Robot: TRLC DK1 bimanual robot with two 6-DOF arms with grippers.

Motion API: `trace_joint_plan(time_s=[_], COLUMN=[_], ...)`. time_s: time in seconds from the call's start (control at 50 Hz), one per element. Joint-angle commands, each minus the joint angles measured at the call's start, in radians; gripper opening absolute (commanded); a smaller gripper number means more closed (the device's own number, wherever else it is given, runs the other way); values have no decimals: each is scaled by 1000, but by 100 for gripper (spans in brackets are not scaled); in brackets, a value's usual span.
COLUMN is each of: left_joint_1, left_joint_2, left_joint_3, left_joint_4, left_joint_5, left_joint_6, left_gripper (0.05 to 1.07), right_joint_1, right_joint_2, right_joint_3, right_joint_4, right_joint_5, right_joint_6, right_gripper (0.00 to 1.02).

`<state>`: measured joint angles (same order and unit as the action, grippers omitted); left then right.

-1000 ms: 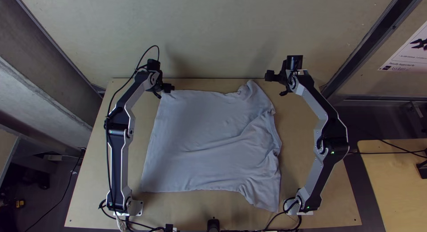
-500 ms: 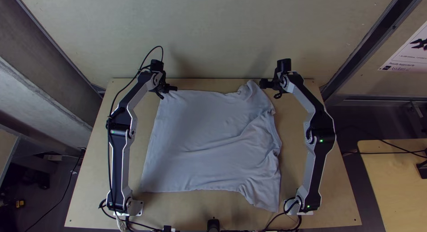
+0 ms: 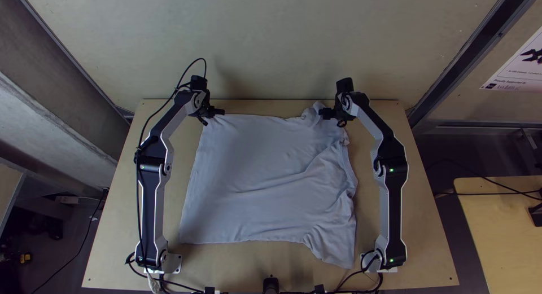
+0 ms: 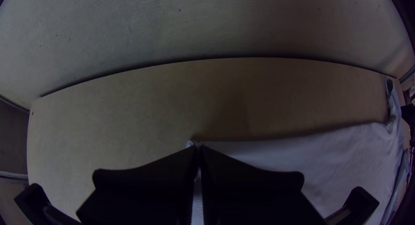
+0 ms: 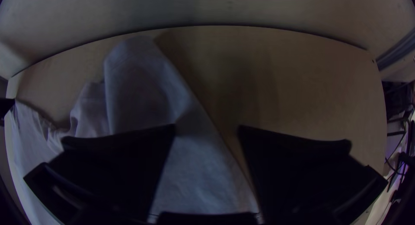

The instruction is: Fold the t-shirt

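L gripper (image 3: 221, 111): pressed together, pinching the t-shirt (image 3: 265, 170) by its far corner at the hem end; in the L wrist view we saw a bit of pale fabric at the tips.
R gripper (image 3: 322, 111): spread wide above the far sleeve (image 5: 134, 78); sleeve's outer edge ran btwn the fingers in the R wrist view. We couldn't tell if they touched cloth.
T-shirt: lay on the table (image 3: 259, 266), stretching from the L gripper's tips across to beneath the R gripper, & back from both twd our arm bases. Body mostly spread, w/ long creases nr the R gripper's side.
Neckline (image 3: 351, 170): rumpled, on the base side of the R gripper.
Near sleeve (image 3: 333, 251): also baseward of the R gripper, well apart from it, nr our R arm's base.
Cable (image 3: 192, 62): looped just beyond the L gripper.
Wall (image 3: 271, 40): rose past both grippers, behind the table's far edge.
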<state>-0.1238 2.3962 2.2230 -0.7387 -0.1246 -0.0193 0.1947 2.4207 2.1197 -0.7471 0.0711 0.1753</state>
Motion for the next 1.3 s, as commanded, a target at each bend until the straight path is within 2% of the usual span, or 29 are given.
trace_joint_plan(time_s=[0.0, 0.16, 0.34, 0.86, 1.28], left_joint_1=[16, 26, 44, 107, 112], left_joint_2=[-23, -37, -46, -55, -144], left_joint_3=[-5, -3, 17, 30, -14], left_joint_4=[-22, -14, -4, 91, 4], left_joint_5=[-10, -10, -7, -9, 25], left_joint_6=[-16, -30, -102, -134, -153], left_gripper=[8, 8, 8, 8, 8], right_joint_1=[14, 20, 14, 6, 3], right_joint_2=[63, 60, 72, 113, 20], right_joint_3=[36, 66, 158, 249, 171], right_joint_4=[-23, -28, -24, 233, 46], right_joint_5=[1, 4, 16, 16, 6], right_joint_6=[-43, -43, -40, -69, -60], right_gripper=[2, 2, 2, 2, 2])
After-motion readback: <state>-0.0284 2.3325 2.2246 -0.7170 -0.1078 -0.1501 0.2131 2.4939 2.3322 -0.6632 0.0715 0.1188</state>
